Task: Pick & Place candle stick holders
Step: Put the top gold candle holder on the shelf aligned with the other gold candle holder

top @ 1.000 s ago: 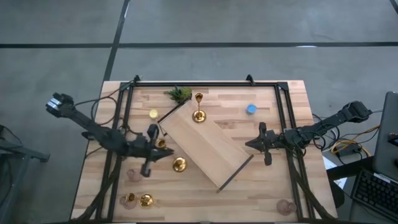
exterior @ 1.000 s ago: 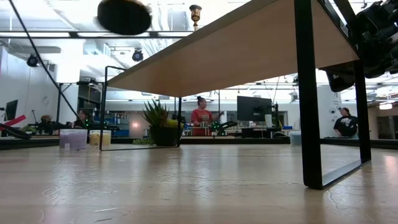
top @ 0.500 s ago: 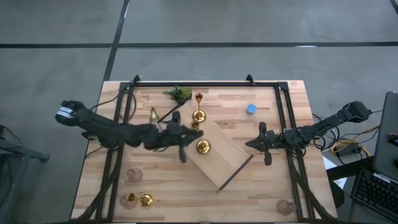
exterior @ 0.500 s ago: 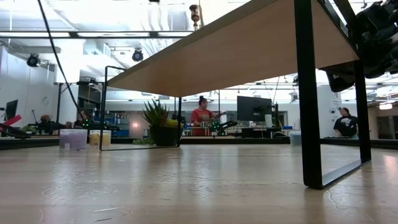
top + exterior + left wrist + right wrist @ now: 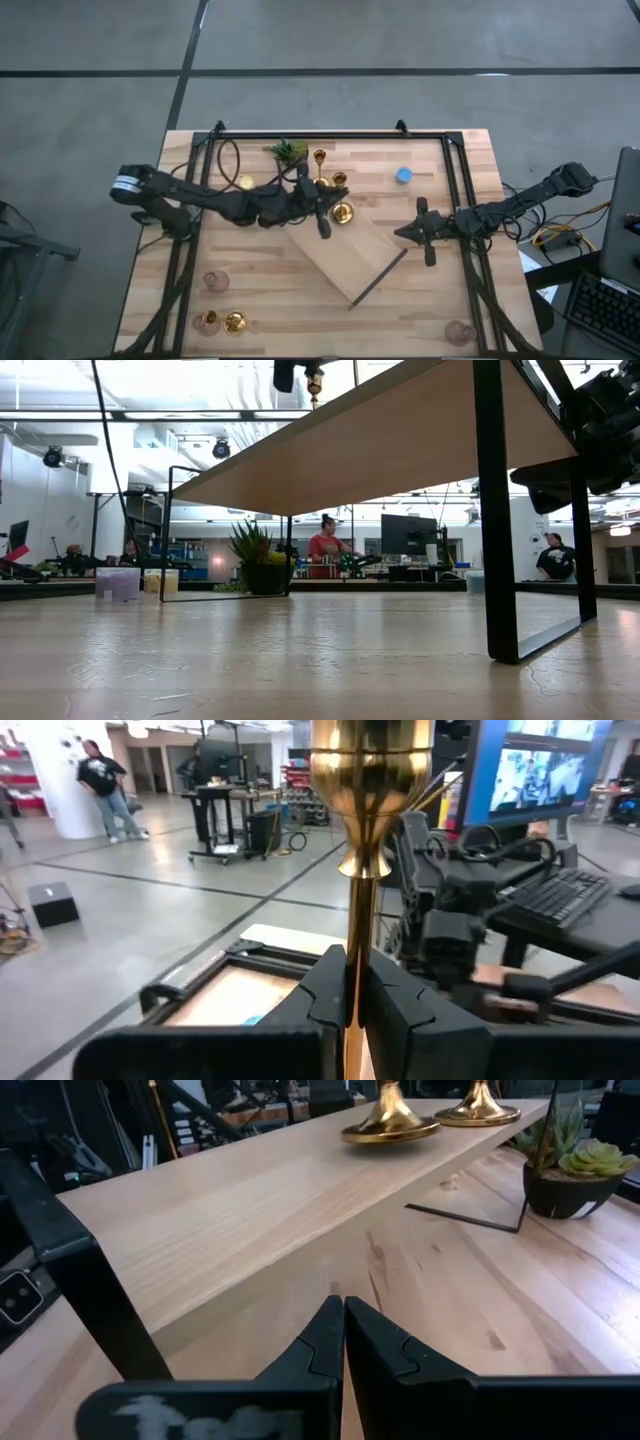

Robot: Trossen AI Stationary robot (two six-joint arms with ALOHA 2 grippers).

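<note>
Currently my left gripper has its fingers clamped on the slim stem of a gold candlestick, held upright over the raised wooden shelf, at the shelf's far end. In the high view its round base sits just beside a second gold candlestick already standing on the shelf. I can't tell whether the base is touching the shelf top yet.

Handling call: polished metal, stiff, probably light but bottom-heavy at the base. The stem is thin and slick, so it can slip or swing in the pinch. Mid-stem under the cup flare looks like the right hold, since the flare stops it sliding down. Set it down flat, and keep it off its neighbour, which would tip easily.

Right gripper waits beside the shelf's near-right end, fingers together, empty.

Others relative to the shelf:
- third gold candlestick on the worktop, well off the near-left side
- pink glass cups near it, another off the near-right corner

Glass: smooth, fragile, no stem, so I'd grip across the rim or wall and close gently.
</note>
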